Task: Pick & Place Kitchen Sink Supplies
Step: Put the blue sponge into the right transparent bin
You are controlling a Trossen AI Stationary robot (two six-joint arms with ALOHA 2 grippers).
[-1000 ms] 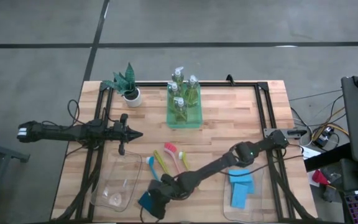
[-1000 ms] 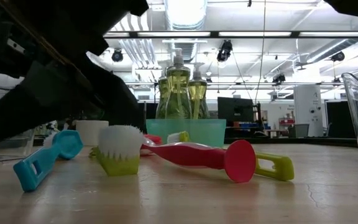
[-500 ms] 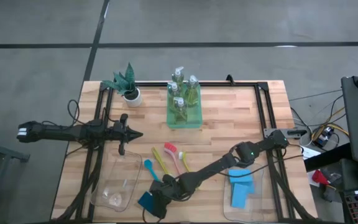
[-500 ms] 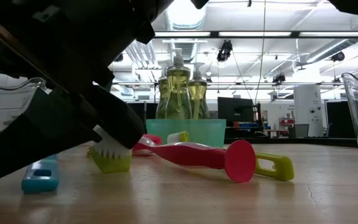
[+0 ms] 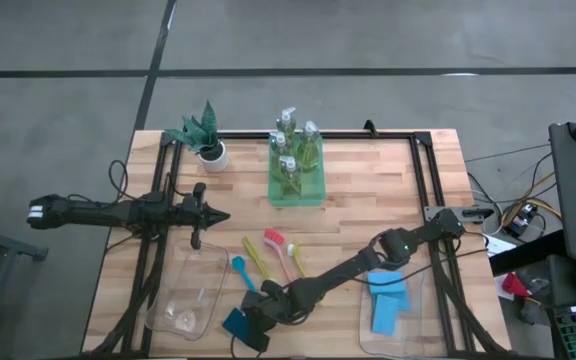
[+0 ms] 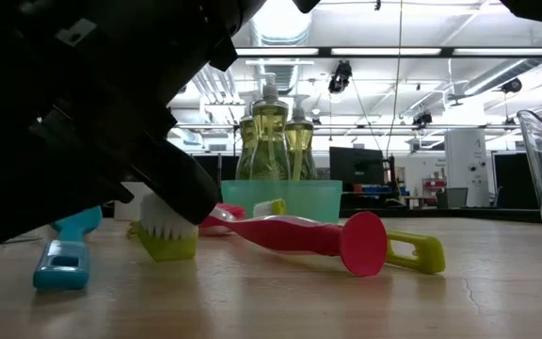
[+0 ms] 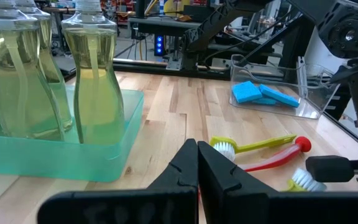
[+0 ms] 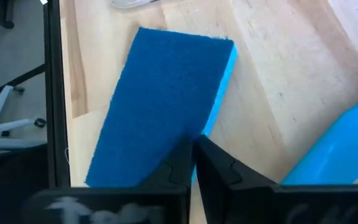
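Observation:
A dark blue sponge [image 8: 160, 106] lies flat near the table's front edge [image 5: 235, 324]. My right gripper [image 8: 192, 144] is shut, and its tips stand at the sponge's light blue long edge. Behind it, a blue brush [image 5: 240, 270], a yellow brush [image 5: 258, 258] and a pink-red brush [image 5: 283, 245] lie on the table. Four soap bottles [image 5: 294, 150] stand in a green tray [image 5: 280, 195]. My left gripper [image 5: 223, 215] is shut and waits over the table's left side. My right gripper comes slanting down from the table's right onto the sponge's long light blue edge [image 8: 219, 93], near the middle of its length. The fingertips are together and no sponge shows between them. I cannot tell whether they touch it.
A clear bin [image 5: 188, 290] stands at the near left. Another clear bin [image 5: 408, 320] at the near right holds blue sponges [image 5: 388, 300]. A potted plant [image 5: 203, 135] stands at the far left. My right arm [image 5: 348, 268] stretches low across the table's near half.
My right gripper has shut at the sponge's edge, having stood open half a second ago. The sponge lies where it was. The blue brush has shifted a little on the table beside the right arm.

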